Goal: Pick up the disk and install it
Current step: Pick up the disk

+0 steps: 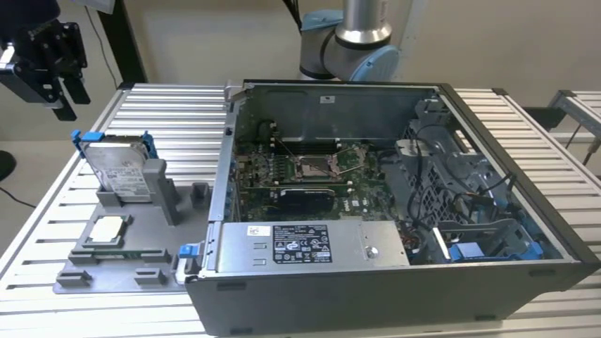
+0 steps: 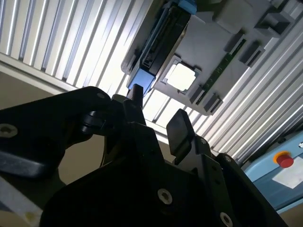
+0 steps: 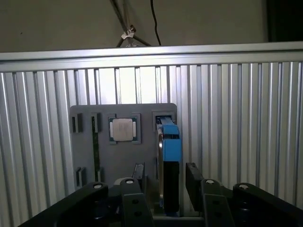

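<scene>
I saw the open computer case (image 1: 395, 299) lying on the slatted table (image 1: 169, 105), motherboard (image 1: 281, 169) exposed, a grey power supply (image 1: 310, 246) inside. Just beside it, toward the exterior view's left, a grey fixture (image 1: 141, 236) carried a small square chip (image 1: 105, 230).

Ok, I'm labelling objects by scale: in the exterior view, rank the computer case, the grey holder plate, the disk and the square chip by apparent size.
Largest to smallest:
1. computer case
2. grey holder plate
3. disk
4. square chip
The gaps are plain; no ties.
</scene>
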### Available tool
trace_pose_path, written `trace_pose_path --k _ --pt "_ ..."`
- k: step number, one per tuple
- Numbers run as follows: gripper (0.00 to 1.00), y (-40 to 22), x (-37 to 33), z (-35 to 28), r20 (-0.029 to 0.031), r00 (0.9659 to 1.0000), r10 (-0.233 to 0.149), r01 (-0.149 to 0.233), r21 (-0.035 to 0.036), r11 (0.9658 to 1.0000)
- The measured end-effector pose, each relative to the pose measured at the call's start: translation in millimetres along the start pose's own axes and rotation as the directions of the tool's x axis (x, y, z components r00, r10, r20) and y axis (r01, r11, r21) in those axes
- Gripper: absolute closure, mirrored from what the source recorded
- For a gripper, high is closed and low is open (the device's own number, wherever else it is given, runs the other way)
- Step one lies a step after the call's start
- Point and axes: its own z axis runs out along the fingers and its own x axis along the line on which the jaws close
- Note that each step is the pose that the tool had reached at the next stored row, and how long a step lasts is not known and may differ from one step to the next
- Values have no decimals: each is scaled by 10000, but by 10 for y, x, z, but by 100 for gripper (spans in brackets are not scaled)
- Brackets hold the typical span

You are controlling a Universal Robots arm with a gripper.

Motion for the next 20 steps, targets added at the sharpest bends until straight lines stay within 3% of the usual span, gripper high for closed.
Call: trace_pose_path --k 1,10,15,20 --pt "0 0 0 0 0 10000 0 0 0 10000" --pt "0 0 0 4 1 10000 0 0 0 10000" --pt "0 0 0 37 -4 10000 1 -1 -85 10000" --pt "0 1 1 49 -6 10000 1 -1 -90 10000"
